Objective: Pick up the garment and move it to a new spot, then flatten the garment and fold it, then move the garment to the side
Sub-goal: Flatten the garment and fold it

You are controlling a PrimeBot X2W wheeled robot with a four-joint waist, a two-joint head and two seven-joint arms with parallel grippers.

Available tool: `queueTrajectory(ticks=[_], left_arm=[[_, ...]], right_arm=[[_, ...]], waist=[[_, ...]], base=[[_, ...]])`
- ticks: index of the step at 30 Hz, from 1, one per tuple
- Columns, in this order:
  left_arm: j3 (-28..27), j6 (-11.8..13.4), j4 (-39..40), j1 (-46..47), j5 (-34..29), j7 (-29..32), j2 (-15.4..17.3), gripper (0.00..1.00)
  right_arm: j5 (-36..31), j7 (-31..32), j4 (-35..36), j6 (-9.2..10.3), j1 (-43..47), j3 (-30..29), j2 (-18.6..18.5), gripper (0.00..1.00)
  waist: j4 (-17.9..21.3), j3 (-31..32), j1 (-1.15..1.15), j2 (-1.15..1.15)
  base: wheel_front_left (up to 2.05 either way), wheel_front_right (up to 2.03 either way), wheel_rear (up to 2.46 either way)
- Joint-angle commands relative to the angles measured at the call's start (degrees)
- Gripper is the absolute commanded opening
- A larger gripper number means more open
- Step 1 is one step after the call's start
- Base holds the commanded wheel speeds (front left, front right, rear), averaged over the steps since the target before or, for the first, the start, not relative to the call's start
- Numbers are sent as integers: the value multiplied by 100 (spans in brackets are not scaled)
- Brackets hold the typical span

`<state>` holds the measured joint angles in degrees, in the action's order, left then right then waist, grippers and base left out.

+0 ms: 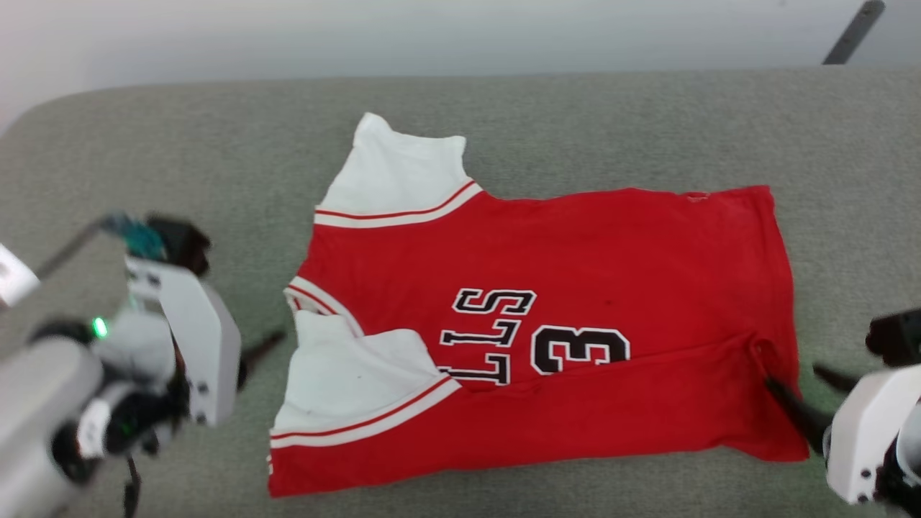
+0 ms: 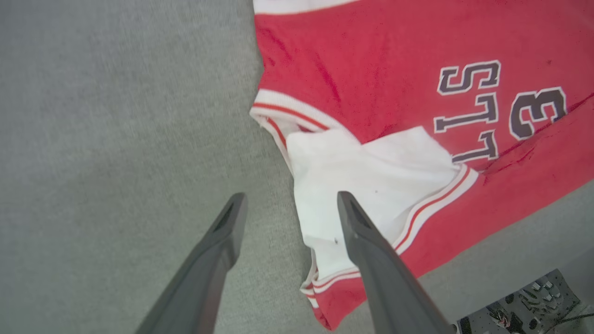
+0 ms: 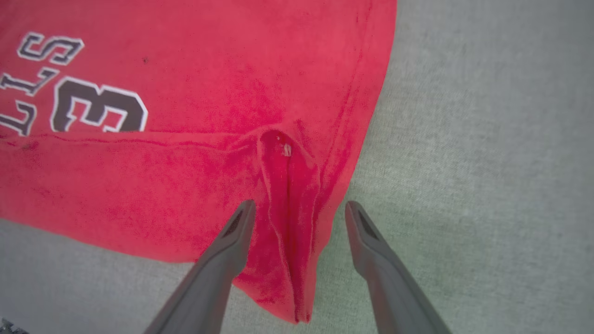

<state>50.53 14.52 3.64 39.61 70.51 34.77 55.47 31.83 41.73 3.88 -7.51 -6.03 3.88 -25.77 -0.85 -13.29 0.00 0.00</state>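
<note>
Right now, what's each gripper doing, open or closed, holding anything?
Left gripper: open, holding nothing, at the white sleeve of the garment.
Right gripper: open, holding nothing, astride a red fold.

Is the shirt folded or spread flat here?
Partly folded: the shirt lies on the grey surface with its near long edge turned up over the front, one sleeve with it, covering part of the lettering.

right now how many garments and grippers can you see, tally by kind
garment: 1
grippers, fingers apart: 2 (left gripper, right gripper)
total: 3
</note>
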Motion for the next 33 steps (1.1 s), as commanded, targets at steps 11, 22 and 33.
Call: queueTrajectory(ticks=[11, 22, 33], left_arm=[[-188, -619, -979, 1499, -929, -354, -442, 100], [-138, -1365, -2674, 2520, -1319, -409, -784, 100], [-134, -1584, -3732, 3270, -1201, 356, -895, 100]], right_arm=[[-754, -3090, 543, 4, -693, 352, 439, 100], [-1165, -5187, -100, 4, -1011, 768, 1010, 100], [-994, -5492, -589, 5, -1255, 1003, 1178, 100]], waist=[[698, -483, 0, 0], [1413, -1178, 0, 0], [1838, -1693, 0, 0]], base=[[0, 0, 0], [0, 0, 0], [0, 0, 0]])
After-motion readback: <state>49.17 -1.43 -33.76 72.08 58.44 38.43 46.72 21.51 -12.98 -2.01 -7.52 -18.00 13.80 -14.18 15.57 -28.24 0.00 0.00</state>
